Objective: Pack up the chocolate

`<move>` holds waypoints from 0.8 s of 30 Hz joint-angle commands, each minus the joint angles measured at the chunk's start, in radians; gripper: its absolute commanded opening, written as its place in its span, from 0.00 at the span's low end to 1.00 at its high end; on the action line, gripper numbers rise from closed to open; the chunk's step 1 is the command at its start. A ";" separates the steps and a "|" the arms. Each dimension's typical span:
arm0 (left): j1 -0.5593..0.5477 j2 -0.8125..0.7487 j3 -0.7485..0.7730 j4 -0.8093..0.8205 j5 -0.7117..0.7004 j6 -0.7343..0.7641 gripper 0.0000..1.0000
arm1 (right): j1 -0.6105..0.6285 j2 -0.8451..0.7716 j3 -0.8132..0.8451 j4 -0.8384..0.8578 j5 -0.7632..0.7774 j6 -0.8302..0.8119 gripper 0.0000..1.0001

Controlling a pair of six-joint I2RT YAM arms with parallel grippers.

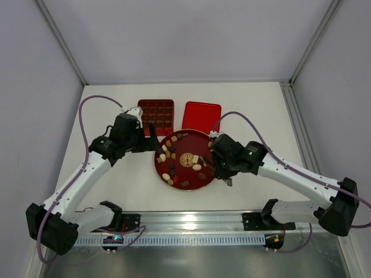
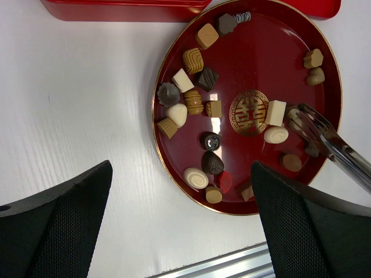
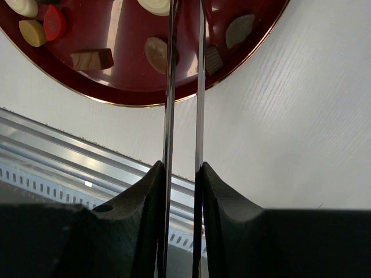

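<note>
Several chocolate pieces, dark brown, tan and cream, lie scattered on a round red plate with a gold emblem; the plate also shows in the top view. My right gripper is shut on metal tongs. The tong arms stand slightly apart and reach over the plate's right side. Their tips are beside a cream oval piece. My left gripper is open and empty, above the table at the plate's left edge. The red grid box stands behind it.
A flat red lid lies to the right of the grid box, behind the plate. A metal rail runs along the near table edge. White walls and frame posts enclose the table on three sides.
</note>
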 commanded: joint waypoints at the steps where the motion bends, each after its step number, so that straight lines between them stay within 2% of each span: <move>1: -0.002 -0.009 -0.002 0.037 -0.006 0.006 1.00 | 0.007 -0.017 0.074 -0.015 0.054 0.008 0.27; 9: -0.002 -0.010 0.000 0.037 -0.006 0.005 1.00 | 0.007 -0.020 0.125 -0.036 0.075 0.014 0.26; 15: 0.000 -0.014 0.001 0.038 -0.006 0.003 1.00 | 0.006 0.020 0.227 -0.042 0.090 -0.008 0.26; 24: 0.000 -0.029 0.072 0.011 -0.057 -0.012 1.00 | 0.001 0.255 0.499 0.011 0.106 -0.093 0.26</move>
